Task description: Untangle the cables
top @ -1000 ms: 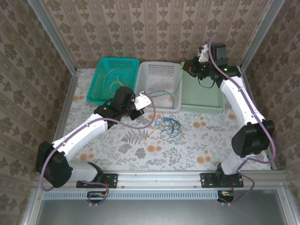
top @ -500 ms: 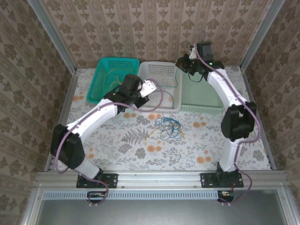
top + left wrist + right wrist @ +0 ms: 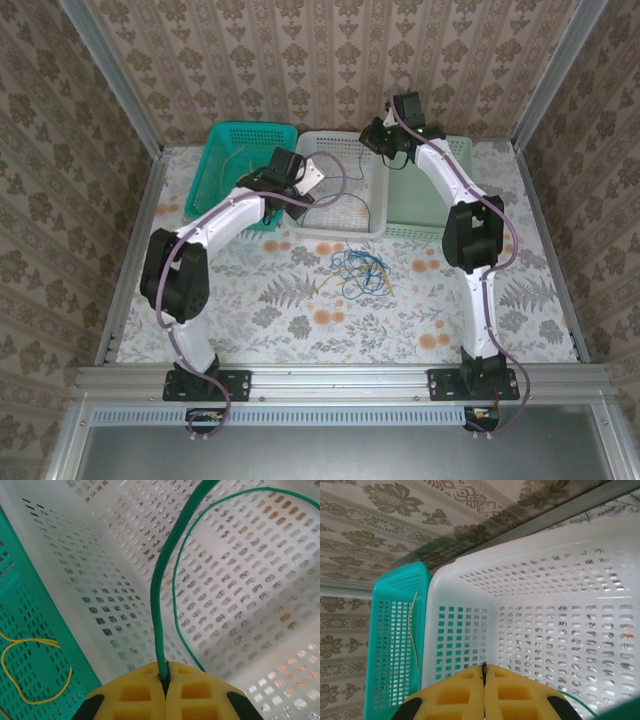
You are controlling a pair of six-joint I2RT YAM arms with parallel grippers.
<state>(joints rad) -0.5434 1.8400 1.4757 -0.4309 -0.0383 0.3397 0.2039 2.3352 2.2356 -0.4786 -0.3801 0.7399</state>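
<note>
The green cable (image 3: 155, 605) left the left wrist picture at its top edge, and the yellow cable (image 3: 71, 672) was cut at the left edge. In the tangle (image 3: 360, 272), single strands were too small to follow.

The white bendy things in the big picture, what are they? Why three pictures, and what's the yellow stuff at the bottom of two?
They are two robot arms bolted at the near edge of the table. The big picture looks down from above. The other two come from a camera on each wrist, so the yellow blocks are each arm's own gripper fingers. On the table stand a teal basket, a white basket and a pale green basket. In front of them lies a tangle of thin cables, blue, green and yellow. The left gripper is shut on a green cable over the white basket; a yellow cable lies in the teal one. The right gripper is shut too, above the white basket; whether it pinches anything I can't tell.
</note>
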